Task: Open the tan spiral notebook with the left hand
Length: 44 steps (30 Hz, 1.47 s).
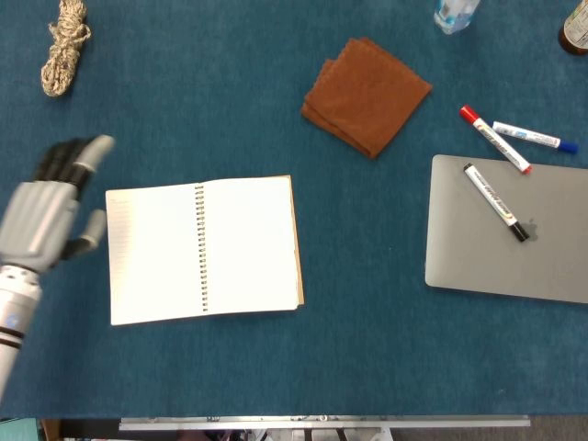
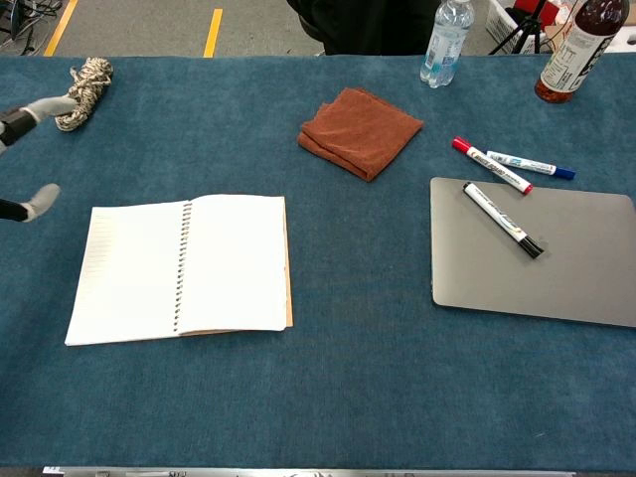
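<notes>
The tan spiral notebook (image 1: 203, 249) lies open and flat on the blue table (image 1: 367, 349), both white pages showing. Just left of it the left hand (image 1: 46, 216) hovers empty, fingers spread. Farther back sits a coiled rope (image 1: 64, 46)

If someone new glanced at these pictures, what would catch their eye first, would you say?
Most likely the tan spiral notebook, lying open with white pages at the table's front left, and the left hand raised just beside it, fingers apart and holding nothing. Next, the silver laptop on the right, a black marker lying on its lid.
</notes>
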### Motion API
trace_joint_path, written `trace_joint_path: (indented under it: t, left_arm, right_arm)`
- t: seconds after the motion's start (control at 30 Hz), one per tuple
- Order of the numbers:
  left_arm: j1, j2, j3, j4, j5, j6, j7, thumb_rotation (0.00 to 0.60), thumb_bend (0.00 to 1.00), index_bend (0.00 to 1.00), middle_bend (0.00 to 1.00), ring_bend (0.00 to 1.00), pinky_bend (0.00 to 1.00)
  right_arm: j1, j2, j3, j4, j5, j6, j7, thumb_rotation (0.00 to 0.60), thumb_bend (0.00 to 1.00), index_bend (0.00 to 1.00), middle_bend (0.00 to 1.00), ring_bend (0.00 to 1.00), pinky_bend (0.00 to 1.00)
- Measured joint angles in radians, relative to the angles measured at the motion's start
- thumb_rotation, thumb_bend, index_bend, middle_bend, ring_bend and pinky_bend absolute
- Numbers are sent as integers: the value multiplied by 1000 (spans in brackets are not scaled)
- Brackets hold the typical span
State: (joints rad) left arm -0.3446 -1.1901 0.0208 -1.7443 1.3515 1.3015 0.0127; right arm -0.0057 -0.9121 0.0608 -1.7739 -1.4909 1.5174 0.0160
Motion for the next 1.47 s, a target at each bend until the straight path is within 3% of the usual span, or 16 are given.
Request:
trace_joint_path:
  t: [0.2, 0.47, 1.47]
  left_arm:
    - [88, 10, -22, 19, -60, 94, 17, 600, 441, 0, 56, 0, 0]
    - [173, 39, -19, 14, -46, 176, 0, 600, 440, 0, 56, 0, 0]
    - [228, 56, -59, -5, 24, 186, -54, 600, 439, 5, 54, 0, 0]
  right_arm:
    - [16, -2, 2, -9, -8, -13, -11, 600, 130, 291, 314, 185, 274]
    - [24, -6, 2, -18, -20, -14, -19, 600, 130, 291, 315, 185, 274]
    - [52, -16, -22, -13, -24, -75, -13, 600, 130, 291, 315, 185, 274]
